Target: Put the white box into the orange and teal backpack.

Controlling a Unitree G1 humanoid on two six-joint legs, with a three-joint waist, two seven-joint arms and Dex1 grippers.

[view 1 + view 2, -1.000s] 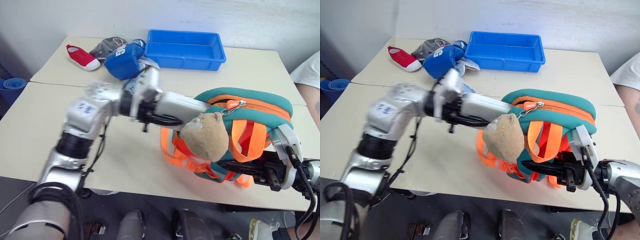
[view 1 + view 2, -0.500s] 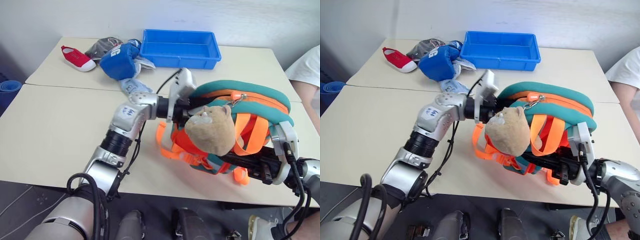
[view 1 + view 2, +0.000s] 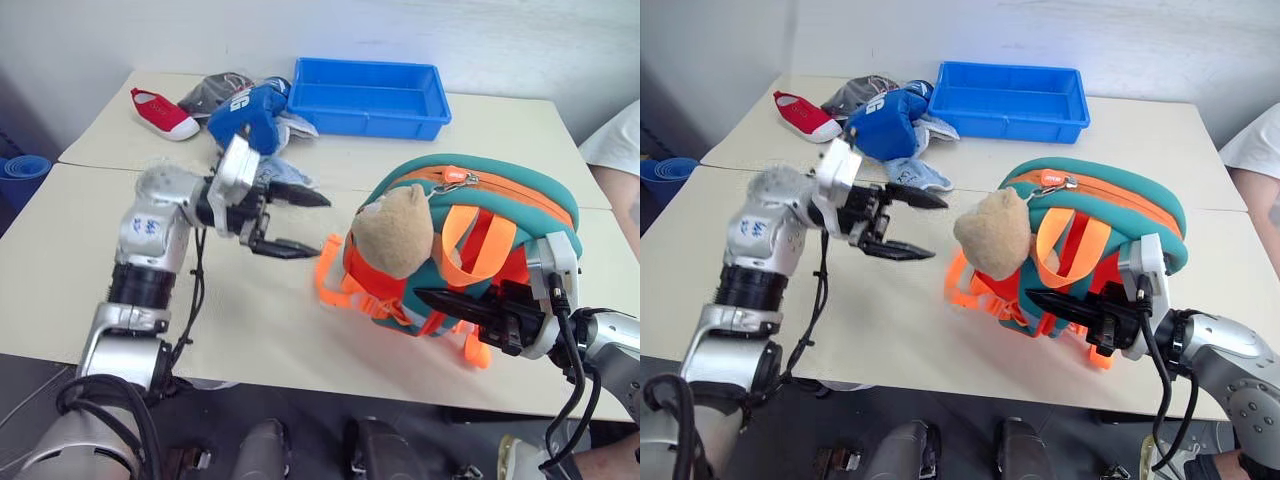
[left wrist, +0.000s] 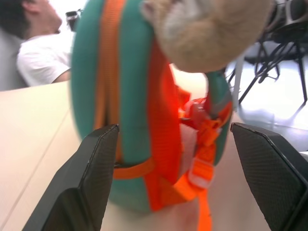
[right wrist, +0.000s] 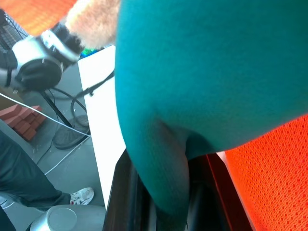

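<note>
Standing on the near right part of the beige table [image 3: 90,260], the orange and teal backpack [image 3: 500,215] shows its teal top with an orange zipper band and its orange straps toward the camera, and a tan plush animal [image 3: 398,232] hangs against its left face. The right gripper [image 3: 447,302] reaches in level from the right at the backpack's near lower edge; its black fingers are pinched together, and the right wrist view shows a fold of the teal fabric [image 5: 168,192] caught between them, so it has hold of the backpack. The left gripper [image 3: 300,220] hovers just left of the backpack, pointing level toward it, its two black fingers spread wide with nothing between them and clear of the fabric. The left wrist view looks along those parted fingers [image 4: 82,187] straight at the backpack's side, with the plush animal at its upper part. I cannot tell where the white box is.

At the far side of the table lies a blue plastic tray [image 3: 370,97]. Left of it sit a blue fabric bag [image 3: 245,112], a grey cap [image 3: 212,92] and a red shoe [image 3: 165,113]. At the right edge, a person's white sleeve [image 3: 615,140] shows.
</note>
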